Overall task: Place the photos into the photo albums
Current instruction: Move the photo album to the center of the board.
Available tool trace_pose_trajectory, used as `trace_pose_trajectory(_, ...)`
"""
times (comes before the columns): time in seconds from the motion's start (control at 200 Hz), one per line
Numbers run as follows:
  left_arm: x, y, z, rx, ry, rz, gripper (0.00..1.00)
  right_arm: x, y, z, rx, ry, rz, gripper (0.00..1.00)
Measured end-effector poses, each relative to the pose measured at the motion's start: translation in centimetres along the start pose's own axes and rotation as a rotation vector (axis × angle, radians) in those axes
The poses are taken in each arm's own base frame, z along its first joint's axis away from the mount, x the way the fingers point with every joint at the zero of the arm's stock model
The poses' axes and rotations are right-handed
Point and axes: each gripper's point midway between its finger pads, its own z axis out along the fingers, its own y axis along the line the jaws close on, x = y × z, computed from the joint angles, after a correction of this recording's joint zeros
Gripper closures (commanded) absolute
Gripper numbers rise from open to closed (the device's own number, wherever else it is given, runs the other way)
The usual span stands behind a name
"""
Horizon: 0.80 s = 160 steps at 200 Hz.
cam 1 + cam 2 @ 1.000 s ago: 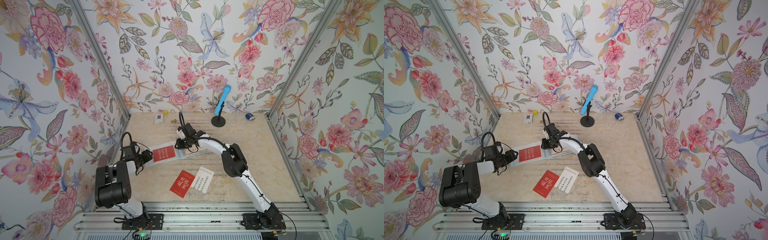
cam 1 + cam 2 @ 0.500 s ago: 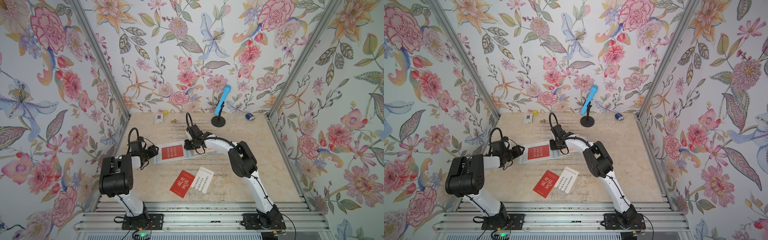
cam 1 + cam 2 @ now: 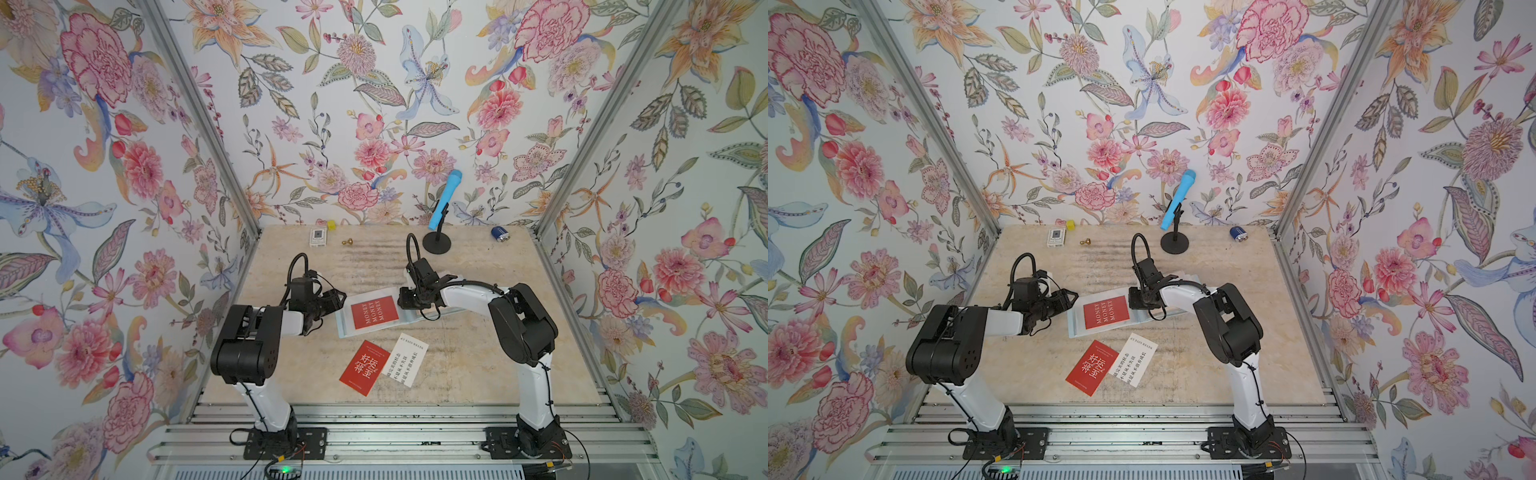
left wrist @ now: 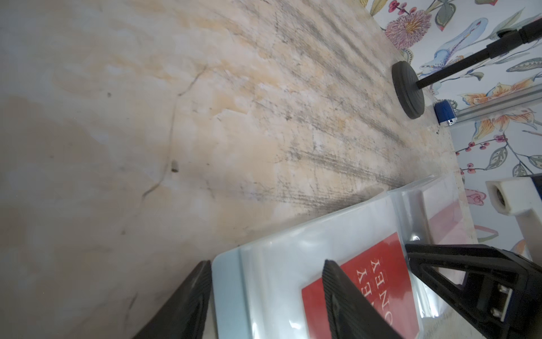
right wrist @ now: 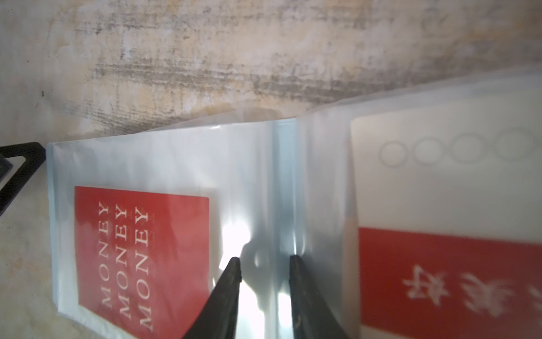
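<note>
Two loose photos, a red card [image 3: 365, 368] and a white card [image 3: 406, 359], lie touching on the table [image 3: 457, 361], just in front of the open photo album [image 3: 344, 322], whose left sleeve holds a red MONEY card [image 3: 374, 316]. Left gripper [image 4: 267, 264]: jaws wide, straddling the album's outer edge. Right gripper [image 5: 264, 259]: jaws narrowly parted at the fold, clamping nothing visible.

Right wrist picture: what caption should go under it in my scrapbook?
Open photo album: red MONEY card sleeved on one page, a cream card with a red band on the facing page.
</note>
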Motion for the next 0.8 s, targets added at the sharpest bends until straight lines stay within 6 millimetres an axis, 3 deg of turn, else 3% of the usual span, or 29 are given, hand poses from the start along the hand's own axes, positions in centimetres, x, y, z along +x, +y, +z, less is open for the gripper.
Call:
trace_pose_trajectory(0.23,0.3,-1.6,1.1,0.026,0.028,0.013,0.36,0.0,-0.6,-0.3,-0.006,-0.013,0.033,0.68)
trace_pose_trajectory(0.445,0.4,-1.8,1.1,0.005,0.061,0.011,0.36,-0.3,-0.5,-0.8,-0.012,-0.018,0.038,0.68)
trace_pose_trajectory(0.676,-0.9,-3.8,-0.9,0.002,0.059,0.054,0.36,-1.5,1.3,-2.9,-0.09,-0.045,0.018,0.67)
trace_pose_trajectory(0.801,-1.3,-4.6,-2.0,0.007,0.052,0.068,0.36,-1.5,1.9,-3.1,-0.12,-0.039,0.005,0.67)
